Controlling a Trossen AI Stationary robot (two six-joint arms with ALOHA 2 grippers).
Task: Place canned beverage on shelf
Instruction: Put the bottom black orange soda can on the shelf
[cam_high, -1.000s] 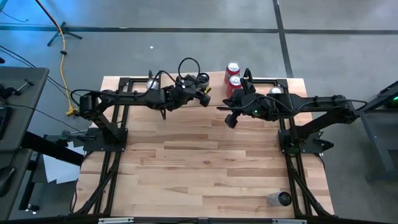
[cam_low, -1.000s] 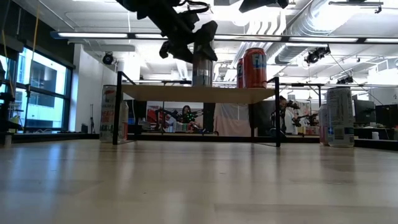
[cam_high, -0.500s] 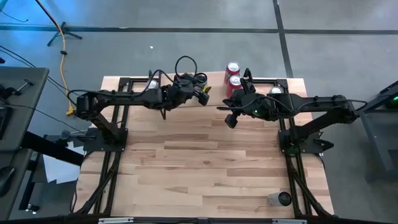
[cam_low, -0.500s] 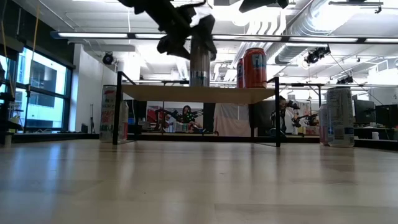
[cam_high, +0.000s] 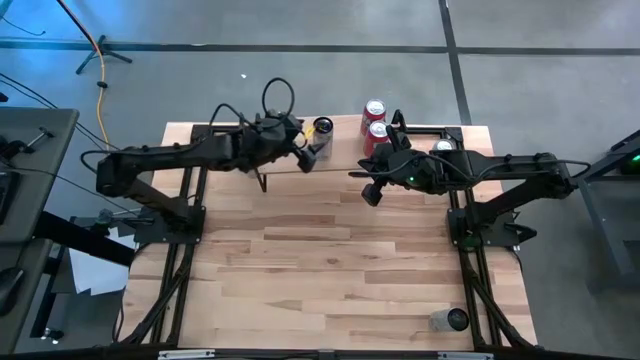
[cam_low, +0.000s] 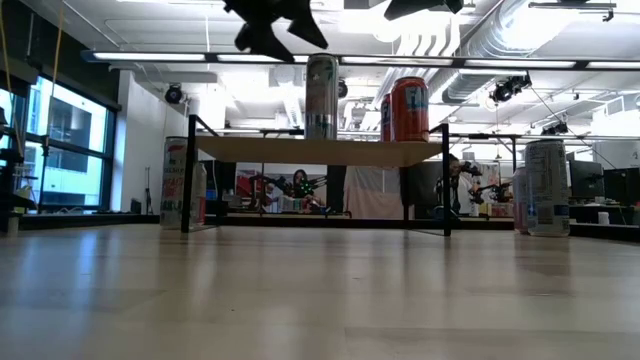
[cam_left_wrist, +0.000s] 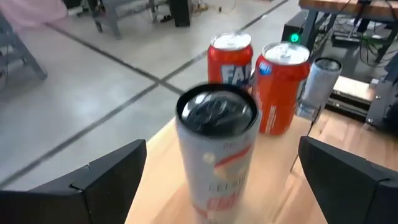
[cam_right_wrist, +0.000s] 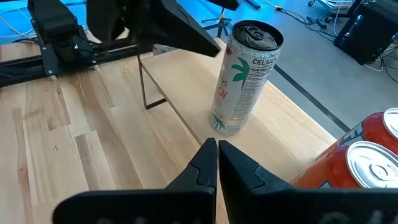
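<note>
A tall white canned beverage (cam_high: 322, 127) (cam_low: 321, 96) (cam_left_wrist: 217, 149) (cam_right_wrist: 244, 78) stands upright on its base on the shelf (cam_low: 320, 150) (cam_right_wrist: 186, 93), a light wood plank on thin black legs at the table's far edge. My left gripper (cam_high: 305, 150) (cam_low: 275, 20) is open. It hovers just left of the can and higher than its top; in the left wrist view its fingers stand wide on either side without touching. My right gripper (cam_high: 372, 192) (cam_right_wrist: 217, 155) is shut and holds nothing. It hangs in front of the shelf, right of the can.
Two red cans (cam_high: 376, 120) (cam_low: 408, 108) (cam_left_wrist: 283, 81) stand on the shelf right of the white can. More cans stand on the table beside the shelf's left (cam_low: 177, 180) and right (cam_low: 546, 186) ends. Another can (cam_high: 450, 319) stands at the near right corner.
My left gripper has opened and let go of the white can. It has then risen and drawn back toward the table's left edge, clear of the can's top. The can stays upright on the shelf.
</note>
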